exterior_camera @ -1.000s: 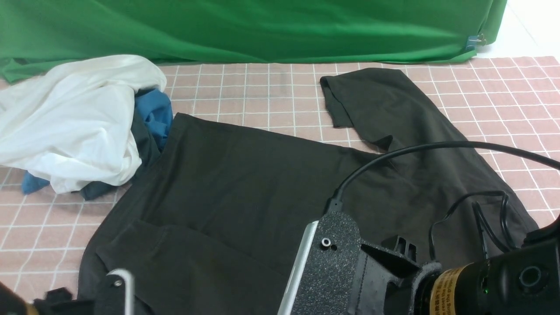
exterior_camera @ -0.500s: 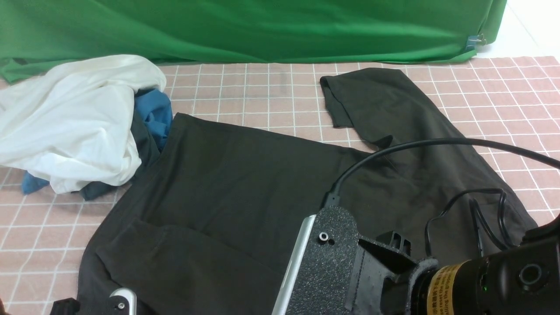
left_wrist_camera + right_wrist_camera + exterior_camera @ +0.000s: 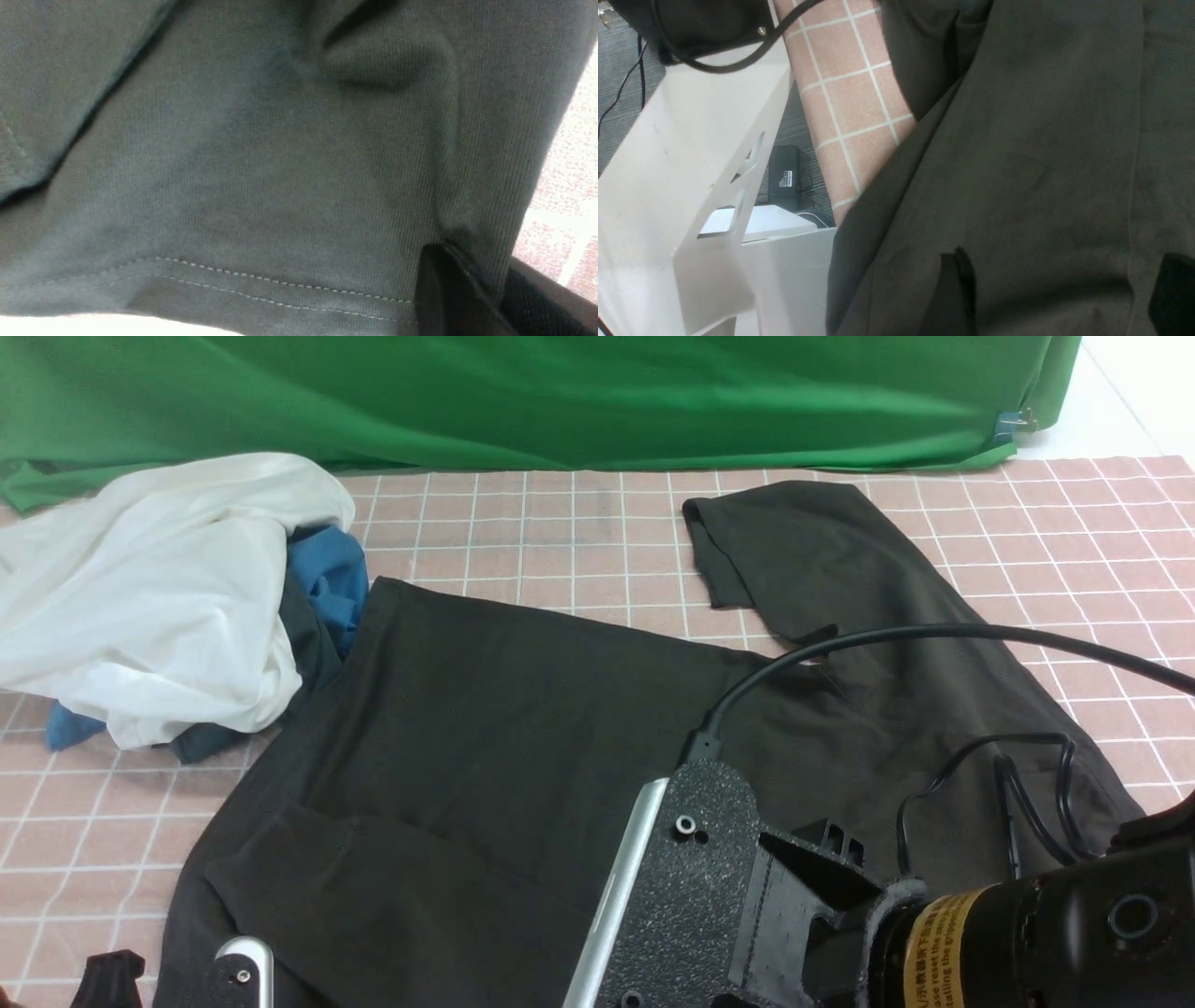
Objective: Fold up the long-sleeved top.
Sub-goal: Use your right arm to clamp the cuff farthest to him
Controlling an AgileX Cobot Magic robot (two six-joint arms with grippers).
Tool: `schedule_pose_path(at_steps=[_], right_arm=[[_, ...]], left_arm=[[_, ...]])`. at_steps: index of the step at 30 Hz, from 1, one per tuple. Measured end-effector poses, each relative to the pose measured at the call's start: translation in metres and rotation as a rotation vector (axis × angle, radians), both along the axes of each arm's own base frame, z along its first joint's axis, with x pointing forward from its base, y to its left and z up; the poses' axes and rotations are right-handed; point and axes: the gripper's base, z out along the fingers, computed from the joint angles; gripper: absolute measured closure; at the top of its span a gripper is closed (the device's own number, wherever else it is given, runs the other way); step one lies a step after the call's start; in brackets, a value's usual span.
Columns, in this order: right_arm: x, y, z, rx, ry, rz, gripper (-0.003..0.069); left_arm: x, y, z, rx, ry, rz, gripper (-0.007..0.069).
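So, left to right. Upper left of the front view: white garment (image 3: 159, 597) heaped over a blue cloth (image 3: 327, 569) and a charcoal cloth (image 3: 303, 658). The heap butts against the top's left edge, probably parked clear of your folding area.

Lower left: your left gripper (image 3: 490, 298) is pinched tight on the long-sleeved top (image 3: 523, 709), right at the stitched hem (image 3: 280, 289). Cloth bunches into the jaws in the wrist view, so I read it as a corner grip for the lift.

The top fills the centre of the checked cover (image 3: 560, 532) and lies mostly flat. One layer is already folded over the body at lower left, probably a sleeve. The far sleeve (image 3: 803, 551) reaches to the upper right.

Lower right: your right gripper (image 3: 1064, 294) has its jaws spread wide over the cloth near its edge, nothing clamped. Can't tell if the fingers touch. It looks staged for the matching hem grip. Its cable (image 3: 934, 635) arcs above the top.

Containers: none visible in any view; all cloth lies straight on the cover.
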Motion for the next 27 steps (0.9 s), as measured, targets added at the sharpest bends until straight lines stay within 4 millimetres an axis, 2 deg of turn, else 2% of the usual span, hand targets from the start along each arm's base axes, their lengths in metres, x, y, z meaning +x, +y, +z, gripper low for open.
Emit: schedule_pose_path(at_steps=[4,14,27], right_arm=[[0.0,0.0,0.0,0.001,0.0,-0.001,0.0111],[0.0,0.001,0.001,0.01,-0.004,0.0,0.0111],[0.0,0.001,0.001,0.014,-0.008,0.002,0.0111]], left_arm=[[-0.002,0.001,0.005,0.011,0.064,0.019,0.0587],[0.006,0.007,0.042,0.121,0.181,0.017,0.0587],[0.004,0.018,0.047,0.243,0.223,-0.017,0.0587]])
